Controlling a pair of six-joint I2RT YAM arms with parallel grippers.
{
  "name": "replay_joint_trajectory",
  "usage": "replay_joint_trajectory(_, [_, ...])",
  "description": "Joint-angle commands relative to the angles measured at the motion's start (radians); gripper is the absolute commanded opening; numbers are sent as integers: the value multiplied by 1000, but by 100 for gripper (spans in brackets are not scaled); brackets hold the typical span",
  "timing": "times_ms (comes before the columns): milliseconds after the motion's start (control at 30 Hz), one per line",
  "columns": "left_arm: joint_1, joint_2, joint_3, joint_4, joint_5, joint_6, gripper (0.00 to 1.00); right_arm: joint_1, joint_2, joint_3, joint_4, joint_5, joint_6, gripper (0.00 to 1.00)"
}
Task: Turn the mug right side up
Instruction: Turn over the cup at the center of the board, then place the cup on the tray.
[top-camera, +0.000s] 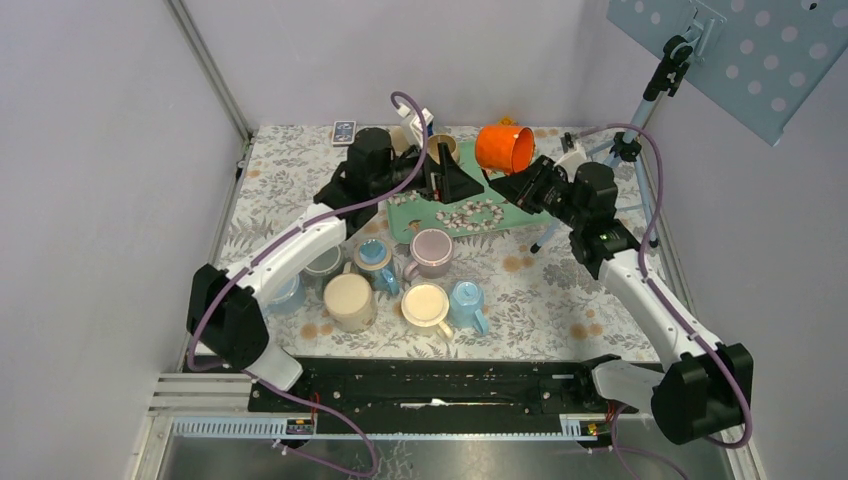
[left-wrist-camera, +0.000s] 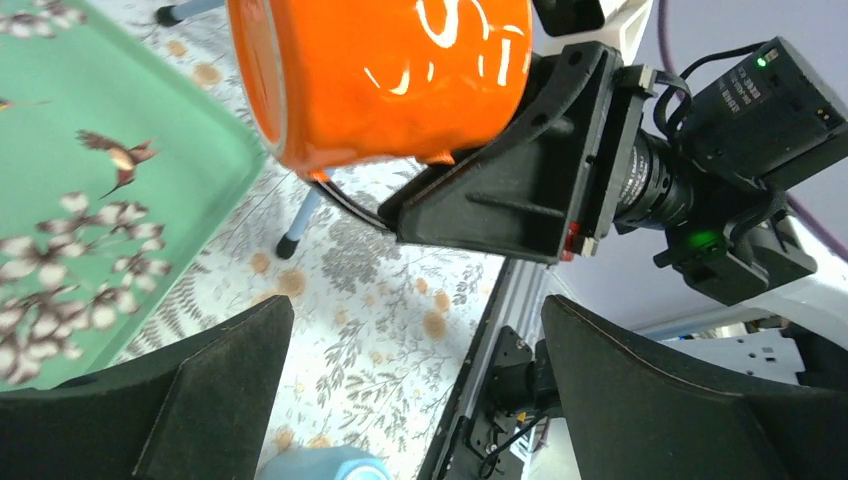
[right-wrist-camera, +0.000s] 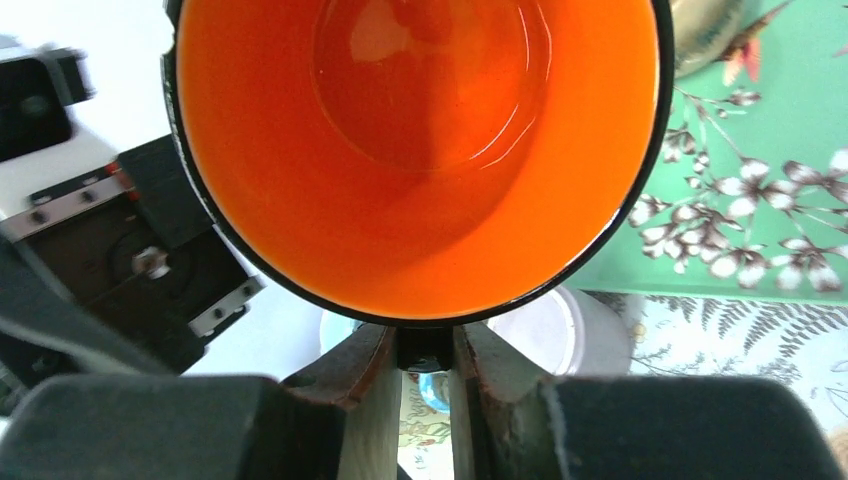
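Observation:
An orange mug (top-camera: 503, 147) with a black rim hangs in the air above the right end of the green tray (top-camera: 415, 216), tilted on its side with its mouth toward the right arm. My right gripper (top-camera: 512, 185) is shut on its black handle; in the right wrist view the open mouth (right-wrist-camera: 415, 150) fills the frame and the fingers (right-wrist-camera: 372, 370) pinch the handle (right-wrist-camera: 424, 350). My left gripper (top-camera: 462, 187) is open and empty just left of the mug; in the left wrist view the mug (left-wrist-camera: 390, 70) is above its spread fingers (left-wrist-camera: 215, 380).
Several upside-down mugs stand in front of the tray: a mauve one (top-camera: 431, 250), cream ones (top-camera: 350, 300) (top-camera: 425, 303) and blue ones (top-camera: 468, 304) (top-camera: 375, 257). A playing card (top-camera: 343, 130) lies at the back. A tripod leg (top-camera: 545, 240) stands right of the tray.

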Motion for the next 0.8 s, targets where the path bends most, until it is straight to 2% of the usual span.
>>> replay_joint_trajectory(0, [9,-101,-14,-80,-120,92,99,-3,37,106,28,50,-66,0])
replay_joint_trajectory(333, [9,-241,-89,-225,-201,140,99,-1,211,243,-153,162,-176,0])
replay_joint_trajectory(767, [9,-353,-163,-262,-184,193,99,0,570,590,-398,313,-278,0])
